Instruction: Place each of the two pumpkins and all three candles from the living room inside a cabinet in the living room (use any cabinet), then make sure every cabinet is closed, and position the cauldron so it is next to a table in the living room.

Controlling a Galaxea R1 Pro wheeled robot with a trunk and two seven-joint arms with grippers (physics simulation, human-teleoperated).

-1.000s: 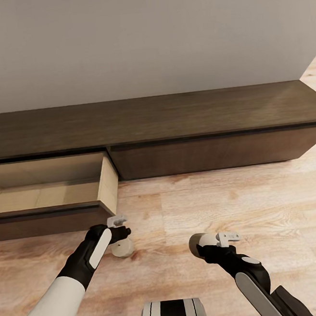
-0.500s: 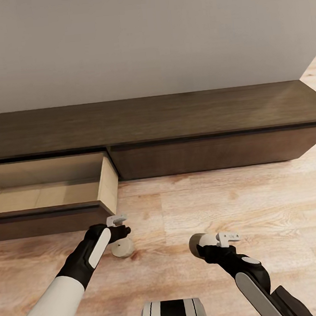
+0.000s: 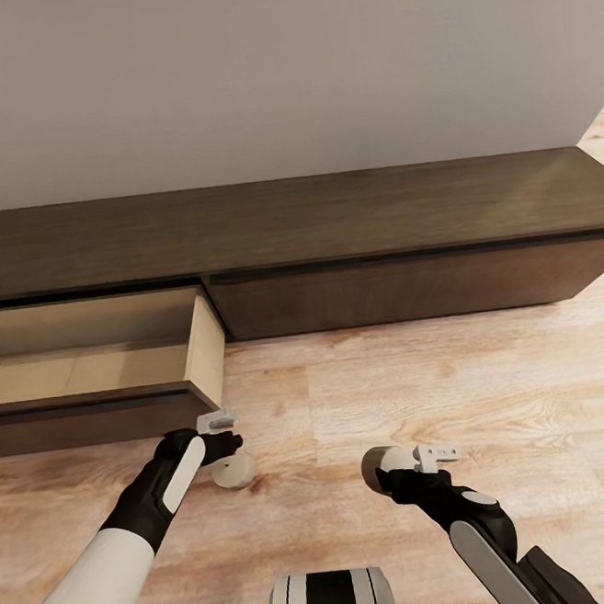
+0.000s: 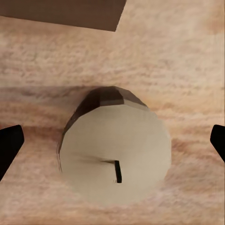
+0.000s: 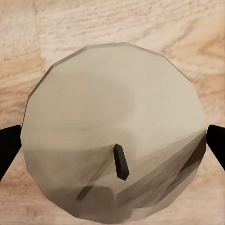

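A short beige candle [image 3: 233,472] stands on the plank floor just in front of the open drawer's corner. My left gripper [image 3: 220,437] hangs directly over it, open; in the left wrist view that candle [image 4: 117,159] sits between the dark fingertips [image 4: 9,145] with floor showing on both sides. A second candle [image 3: 380,463] is at my right gripper [image 3: 398,464]. In the right wrist view this candle [image 5: 112,117] seems to reach both fingertips [image 5: 9,147], but the gripper is open over it. The long dark brown cabinet [image 3: 376,212] runs along the wall.
The cabinet's left drawer [image 3: 95,363] is pulled out, showing pale beige divided insides; its dark front [image 4: 61,11] lies close to the left candle. The right drawer front [image 3: 411,287] is shut. Light plank floor [image 3: 495,385] stretches to the right. My base [image 3: 331,602] shows at the bottom.
The whole head view has shifted slightly. My left gripper has edged a little left and toward the drawer above its candle. The right gripper and its candle have stayed put.
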